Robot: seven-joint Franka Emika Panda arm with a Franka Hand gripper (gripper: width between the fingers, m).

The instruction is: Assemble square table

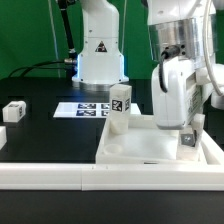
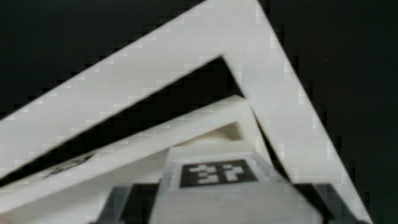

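Observation:
The white square slab (image 1: 150,150) lies at the front on the exterior view's right, inside the L-shaped rail. One stubby white leg (image 1: 120,106) with a marker tag stands upright at the slab's far left corner. My gripper (image 1: 186,136) hangs over the slab's right side. In the wrist view the gripper (image 2: 228,198) is shut on another tagged white leg (image 2: 221,172), with dark fingers (image 2: 139,205) on either side of it. The slab's rim (image 2: 267,100) and corner show below the held leg. A loose leg (image 1: 14,110) lies far to the exterior view's left.
The long white L-shaped rail (image 1: 60,176) runs along the front and right side of the slab. The marker board (image 1: 84,108) lies flat behind the slab. The robot's base (image 1: 98,55) stands at the back, with cables beside it.

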